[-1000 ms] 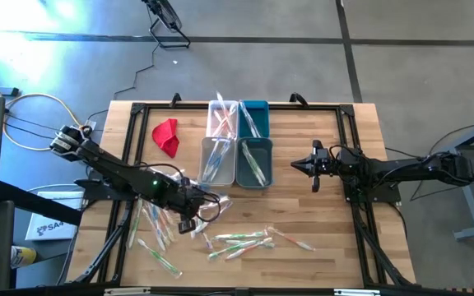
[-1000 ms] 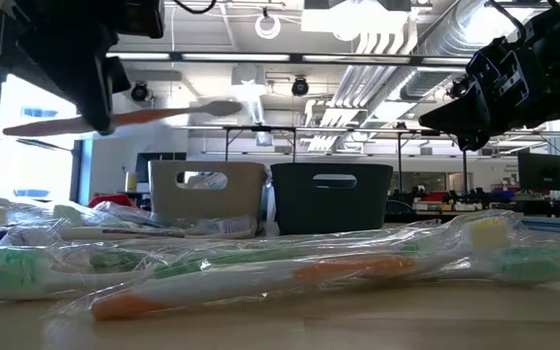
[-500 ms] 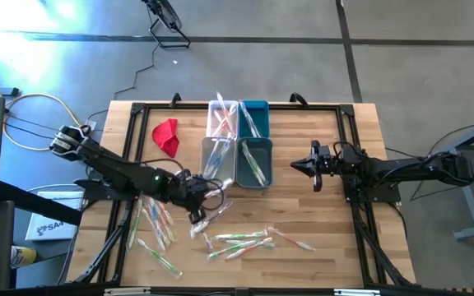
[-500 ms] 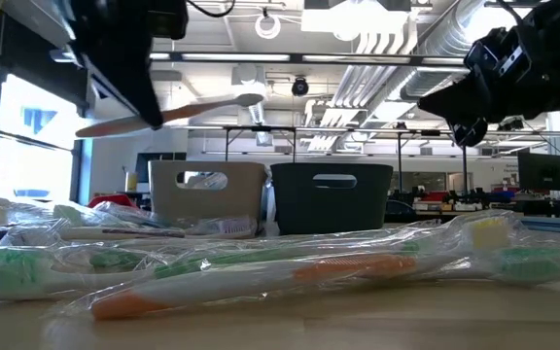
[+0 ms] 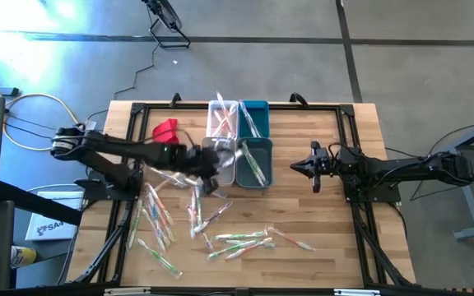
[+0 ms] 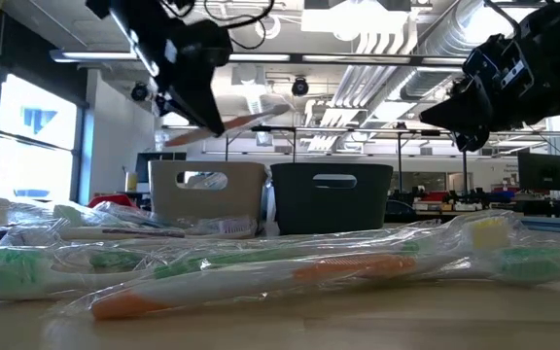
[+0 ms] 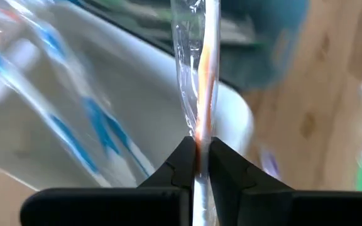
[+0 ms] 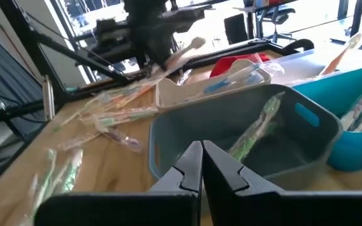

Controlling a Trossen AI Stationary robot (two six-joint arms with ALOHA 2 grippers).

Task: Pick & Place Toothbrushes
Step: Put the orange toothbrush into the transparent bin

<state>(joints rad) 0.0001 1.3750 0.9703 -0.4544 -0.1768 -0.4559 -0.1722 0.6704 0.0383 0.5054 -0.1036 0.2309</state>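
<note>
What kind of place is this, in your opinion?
Probably a robotics lab in an open, industrial-style office. The low view shows exposed ceiling ducts and desks with monitors behind the table. The high view shows a wooden table on a concrete floor, with loose cables.

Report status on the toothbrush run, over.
Left tool shut on an orange toothbrush, carrying it above the grey bin. Right tool shut, idle beside the bins. Path clear.

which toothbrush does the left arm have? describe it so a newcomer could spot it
Start at the four bins at the table's far middle. The left gripper hangs at the near-left grey bin, shut on an orange-handled toothbrush in a clear wrapper. It alone is in the air; the rest lie on the table or in bins.
</note>
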